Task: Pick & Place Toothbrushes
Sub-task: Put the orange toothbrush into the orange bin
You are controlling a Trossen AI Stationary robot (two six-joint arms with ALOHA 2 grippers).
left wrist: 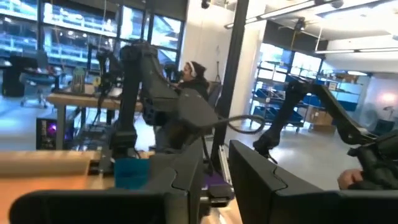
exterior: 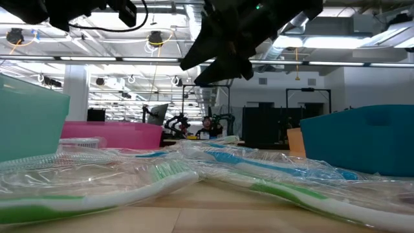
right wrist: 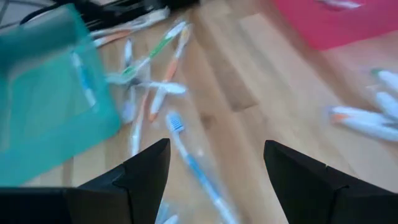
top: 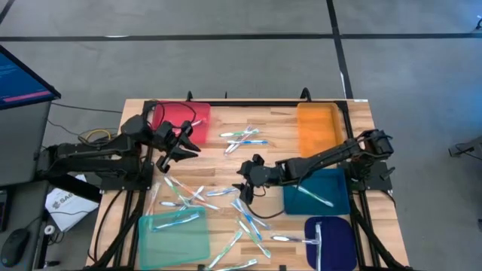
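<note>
Many toothbrushes (top: 242,137) lie mid-frame: light, stiff, slippery in wrappers; grasp mid-handle. Right end effector (right wrist: 214,163) hovers fingers apart, empty; left end effector (top: 183,143) nearly together, empty.

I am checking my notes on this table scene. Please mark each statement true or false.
1. The right gripper is open, with nothing between its fingers. True.
2. The red tray holds most of the toothbrushes. False: most toothbrushes lie loose on the table.
3. The dark blue tray has a toothbrush on it. True.
4. The orange tray is full of toothbrushes. False: none shows in it.
5. The left gripper is over the green tray. False: it is beside the red tray.
</note>
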